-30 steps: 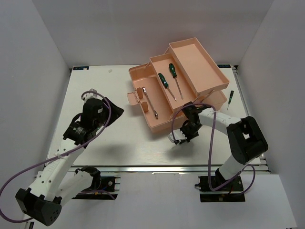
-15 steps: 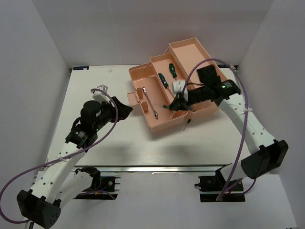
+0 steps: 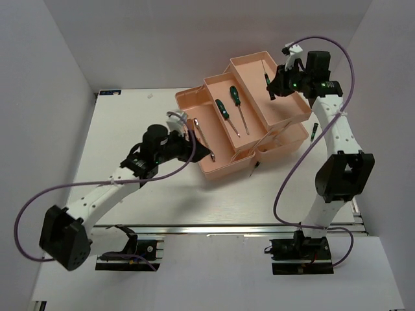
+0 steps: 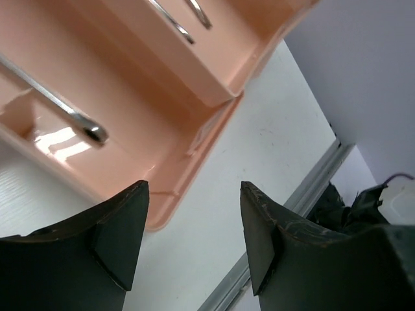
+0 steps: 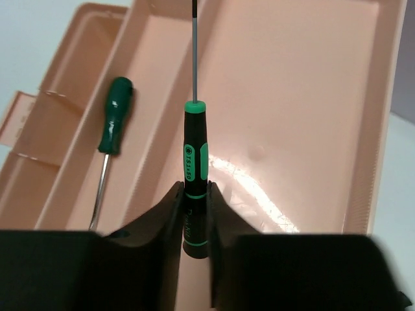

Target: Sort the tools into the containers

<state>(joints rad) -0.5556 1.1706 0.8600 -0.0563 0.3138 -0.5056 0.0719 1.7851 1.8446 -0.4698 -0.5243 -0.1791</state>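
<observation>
The white counter carries the salmon-pink toolbox, opened so that its trays step upward. Only the top view takes in all of it. Its top tray lies directly under the right claw. The right wrist view shows that tray's bare, glossy floor, which the arm partly covers from above. The middle tray sits to the left of that claw, and the lowest compartment sits just ahead of the left claw.

In the left wrist view, the left claw is released: its fingers stand wide apart with only the box rim and counter between them. The silver wrench lies ahead of it in the lowest compartment. That view catches only the wrench's round end and part of its shaft.

The right claw is clenched on the handle of a black-and-green screwdriver, whose shaft points away over the top tray. From above it is a mere dark sliver.

Two green-handled screwdrivers lie in the middle tray. The right wrist view catches just one, to the left of the claw.

A tiny screwdriver lies on the counter beside the box, nearer the arm bases than the right claw, and shows only from above.
</observation>
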